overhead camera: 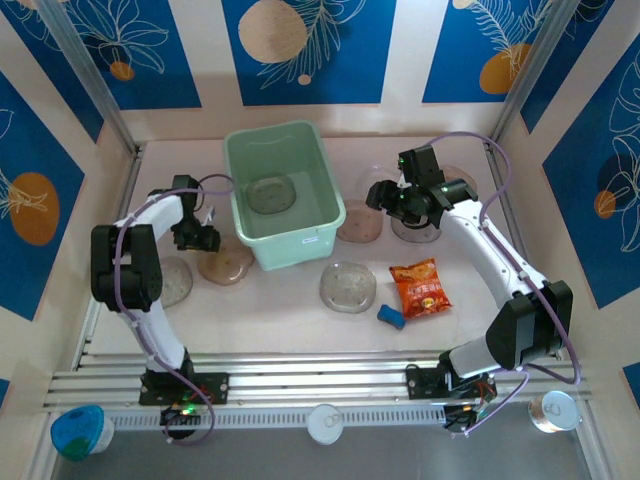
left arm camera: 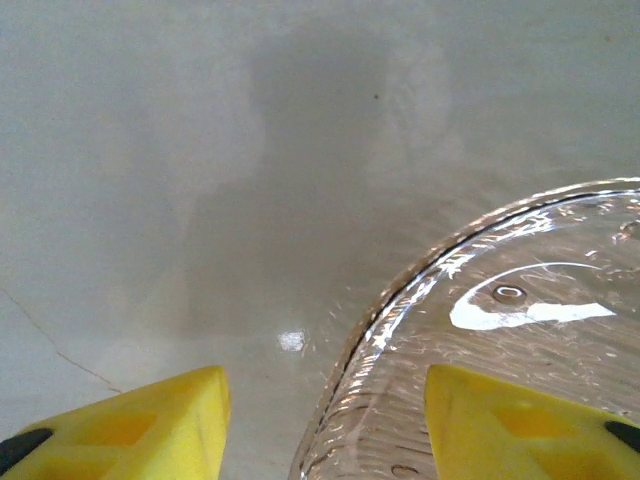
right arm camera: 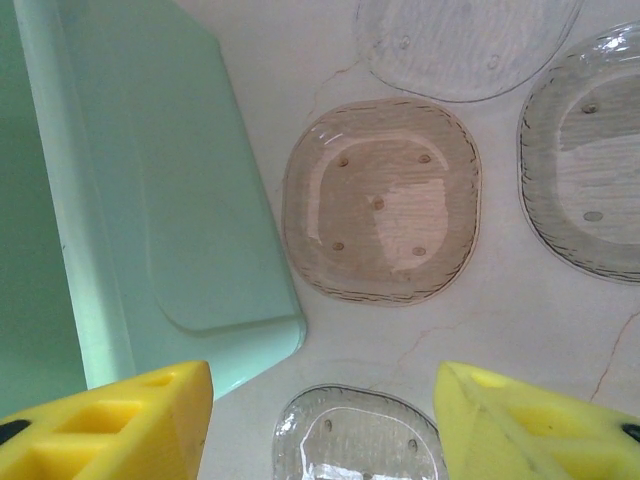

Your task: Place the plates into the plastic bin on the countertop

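Note:
The mint-green plastic bin [overhead camera: 300,232] stands mid-countertop with one plate [overhead camera: 270,193] inside. My left gripper [overhead camera: 197,238] is low beside the bin's left wall, open. In the left wrist view my left gripper [left arm camera: 325,425] straddles the rim of a clear plate [left arm camera: 520,290], one finger [left arm camera: 150,425] outside it and the other over it. My right gripper [overhead camera: 380,195] hovers open right of the bin. In the right wrist view my right gripper [right arm camera: 325,420] is above a brown plate [right arm camera: 380,215] and a clear plate [right arm camera: 360,440], with the bin's corner [right arm camera: 160,200] at left.
More plates lie about the countertop [overhead camera: 280,310]: one at far left [overhead camera: 172,283], one in front of the bin [overhead camera: 347,287], others under the right arm [overhead camera: 415,230]. An orange-red snack packet [overhead camera: 420,287] and a small blue object [overhead camera: 391,317] lie front right.

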Tool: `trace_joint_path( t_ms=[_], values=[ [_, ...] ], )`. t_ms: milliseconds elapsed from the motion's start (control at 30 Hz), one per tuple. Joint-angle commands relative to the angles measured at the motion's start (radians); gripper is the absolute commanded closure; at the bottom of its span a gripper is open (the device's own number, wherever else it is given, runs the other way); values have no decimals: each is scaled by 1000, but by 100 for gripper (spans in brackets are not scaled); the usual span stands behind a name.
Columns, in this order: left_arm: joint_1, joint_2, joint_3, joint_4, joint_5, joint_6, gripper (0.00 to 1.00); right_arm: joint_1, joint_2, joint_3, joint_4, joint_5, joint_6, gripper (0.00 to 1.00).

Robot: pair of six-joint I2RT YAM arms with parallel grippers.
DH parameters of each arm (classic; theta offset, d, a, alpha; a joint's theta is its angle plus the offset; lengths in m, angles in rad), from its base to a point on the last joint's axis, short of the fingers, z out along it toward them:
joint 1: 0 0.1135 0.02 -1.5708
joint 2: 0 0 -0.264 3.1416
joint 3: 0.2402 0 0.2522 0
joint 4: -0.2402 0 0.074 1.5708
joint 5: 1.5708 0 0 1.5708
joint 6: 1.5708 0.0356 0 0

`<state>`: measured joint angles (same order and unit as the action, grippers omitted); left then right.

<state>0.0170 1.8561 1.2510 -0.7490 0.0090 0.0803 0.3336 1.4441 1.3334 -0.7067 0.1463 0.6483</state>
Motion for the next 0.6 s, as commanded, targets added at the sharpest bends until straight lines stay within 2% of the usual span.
trace_joint_path(
  t_ms=[0, 367, 567],
  values=[
    [14, 23, -21, 12, 52, -15, 47, 1, 7, 28, -14, -27, 4, 40],
    [24, 73, -8, 17, 103, -33, 61, 2, 1, 26, -20, -27, 10, 44],
    [24, 66, -16, 24, 96, -45, 72, 4, -8, 19, -16, -22, 16, 46]
  ],
)
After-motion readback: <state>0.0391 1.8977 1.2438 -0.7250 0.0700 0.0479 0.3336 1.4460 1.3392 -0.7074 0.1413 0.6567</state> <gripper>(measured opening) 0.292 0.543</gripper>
